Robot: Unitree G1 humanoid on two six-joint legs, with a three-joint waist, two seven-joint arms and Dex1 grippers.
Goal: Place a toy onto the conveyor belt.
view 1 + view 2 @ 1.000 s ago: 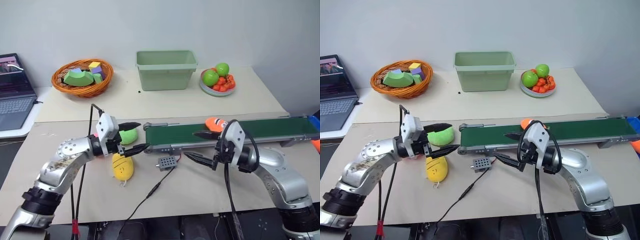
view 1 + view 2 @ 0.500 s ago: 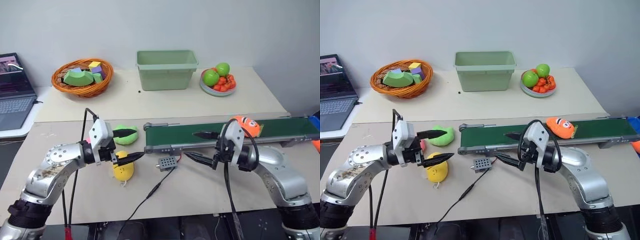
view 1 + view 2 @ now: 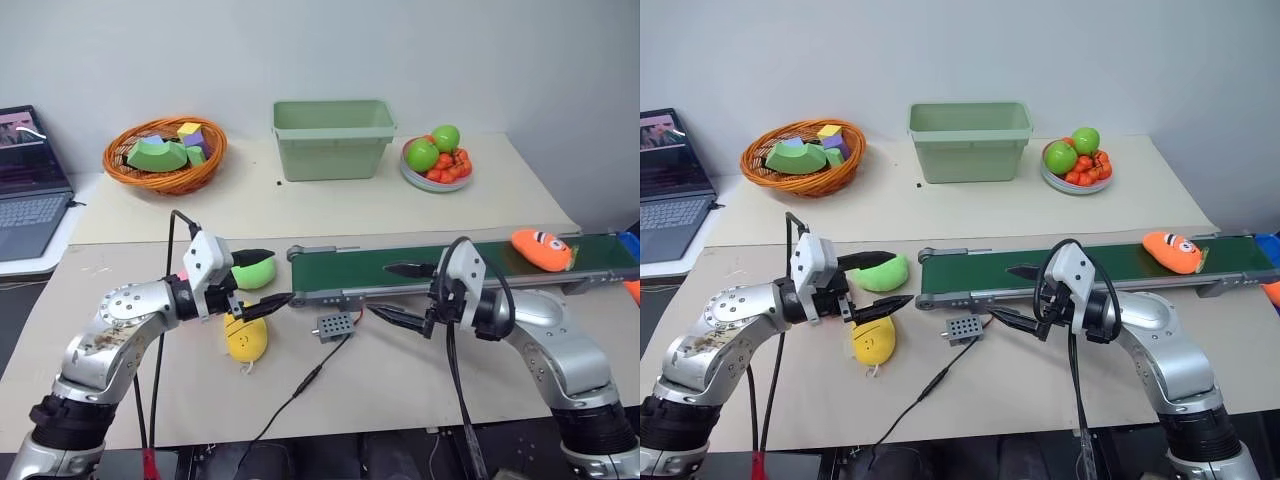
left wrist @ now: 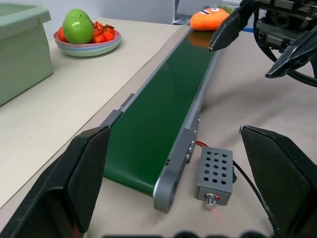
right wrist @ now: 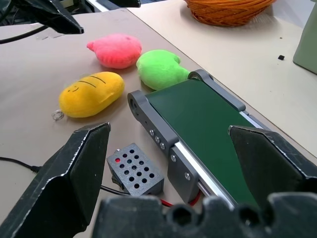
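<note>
The carrot plush (image 3: 541, 249) lay on the conveyor belt (image 3: 400, 266), well down toward its far right end, apart from both arms — so by the look of it the placing itself was done. The left tool (image 3: 258, 278) hovered near the belt's left roller with its fingers spread wide and nothing between them, just above the yellow plush (image 3: 245, 335) and beside the green plush (image 3: 255, 271). The right tool (image 3: 398, 291) hung over the belt's near edge, also released and empty, its two black fingers parted around bare air near the small grey control box (image 3: 333, 324).

On the table, a pink plush (image 5: 116, 49) sat next to the green one, none of them on the belt. I'd judge this as the step after release: arms clear, toy resting on the belt. If another toy were wanted, the left tool would have the shortest reach — a short drop onto the yellow plush, a close, then a lift over the grey frame without snagging the box's cable (image 3: 300, 388).
</note>
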